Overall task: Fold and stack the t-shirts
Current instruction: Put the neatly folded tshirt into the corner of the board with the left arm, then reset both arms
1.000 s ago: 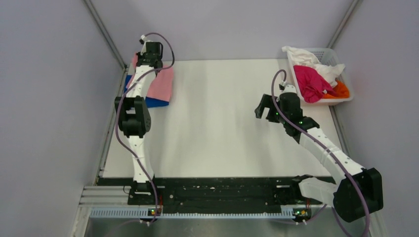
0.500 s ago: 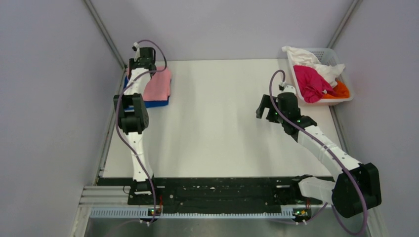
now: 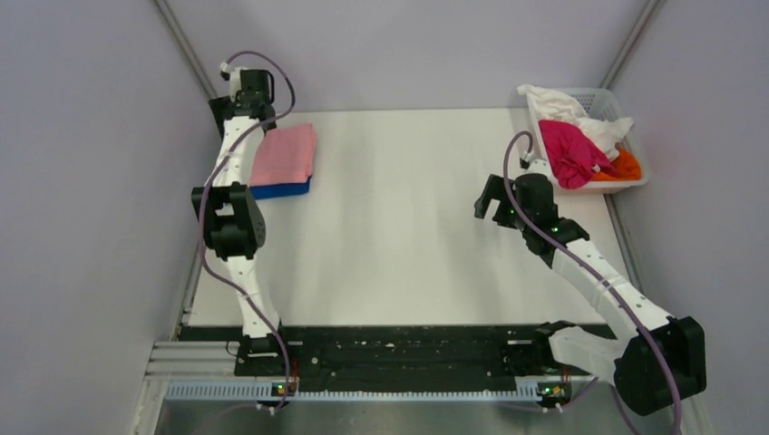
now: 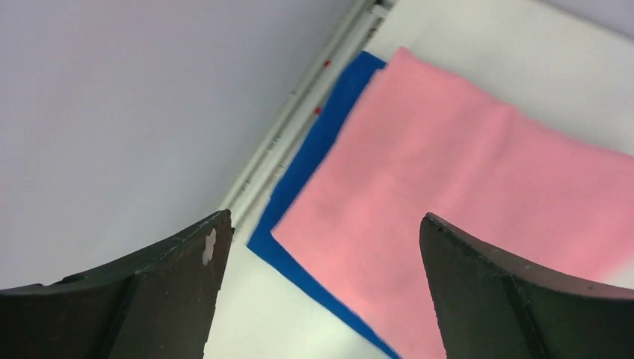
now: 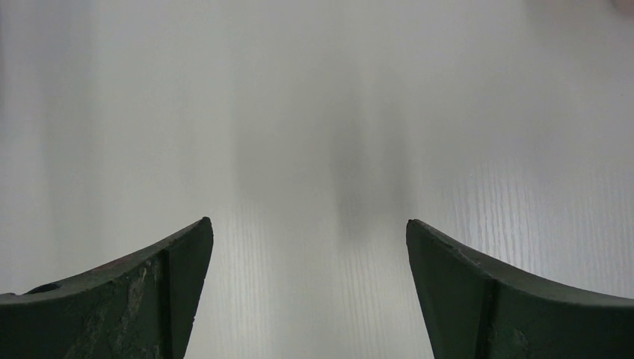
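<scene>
Pink tee (image 3: 284,154) is folded flat on top of blue tee (image 3: 279,190), upper left of the top view, tight against the rail on the table's left edge. Blue shows as a strip along the near and left sides, so the stack is slightly offset, not square. Corner placement looks deliberate: it leaves the middle of the table (image 3: 408,227) for folding the next one.

Left gripper (image 4: 321,224): jaws apart, nothing between them. Its wrist view looks down on the stack's left corner with the fingers off the cloth. In the top view it sits at the far left corner, beyond the stack, by the wall. Reads as release done, two tees stacked.

Right gripper (image 3: 490,201): jaws apart too, empty, over bare table right of centre. Its wrist view shows only white surface. It sits between the work area and the basket (image 3: 594,93), so it's the closer arm for the next pick.

Basket is upper right and holds magenta tee (image 3: 567,149), white tee (image 3: 553,101) draped over the far-left rim, and orange tee (image 3: 626,168) at the near-right corner. All are crumpled and overlapping. At least three left; can't tell if more lie underneath.

Next step is likely the right arm reaching into the basket, since magenta is on top and nearest. Risk: white lies against it, so one pinch may drag both out.
</scene>
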Robot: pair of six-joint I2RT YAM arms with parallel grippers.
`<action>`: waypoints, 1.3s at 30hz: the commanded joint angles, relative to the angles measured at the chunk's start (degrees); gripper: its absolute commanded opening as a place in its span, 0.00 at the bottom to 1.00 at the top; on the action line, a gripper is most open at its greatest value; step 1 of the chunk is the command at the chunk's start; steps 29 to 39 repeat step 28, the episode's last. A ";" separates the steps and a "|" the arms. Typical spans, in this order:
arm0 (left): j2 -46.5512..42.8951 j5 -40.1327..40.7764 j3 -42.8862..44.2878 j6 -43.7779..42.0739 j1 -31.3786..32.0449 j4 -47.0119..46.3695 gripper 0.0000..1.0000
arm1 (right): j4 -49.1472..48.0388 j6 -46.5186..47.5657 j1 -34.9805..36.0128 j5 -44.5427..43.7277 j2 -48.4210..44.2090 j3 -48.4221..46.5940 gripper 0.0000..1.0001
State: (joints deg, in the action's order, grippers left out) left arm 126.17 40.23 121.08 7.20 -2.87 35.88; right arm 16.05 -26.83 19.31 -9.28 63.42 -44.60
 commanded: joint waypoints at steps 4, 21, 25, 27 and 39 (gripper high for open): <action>-31.02 -26.25 -25.58 16.55 2.11 -5.01 0.99 | 1.71 -2.18 -0.32 0.82 -6.83 2.87 0.99; -68.17 -36.25 -84.71 27.31 28.39 -28.40 0.99 | 0.67 -8.11 -0.31 0.34 -20.58 18.30 0.99; -69.36 -30.88 -83.37 26.75 28.39 -23.14 0.99 | -1.17 -8.62 -0.26 -0.77 -24.17 20.86 0.99; -70.30 -30.19 -83.42 26.90 28.37 -22.36 0.99 | -1.74 -8.82 -0.32 -1.01 -25.66 21.46 0.99; -70.81 -30.39 -83.70 26.98 28.40 -22.27 0.99 | -1.62 -9.05 -0.32 -1.48 -26.28 21.37 0.99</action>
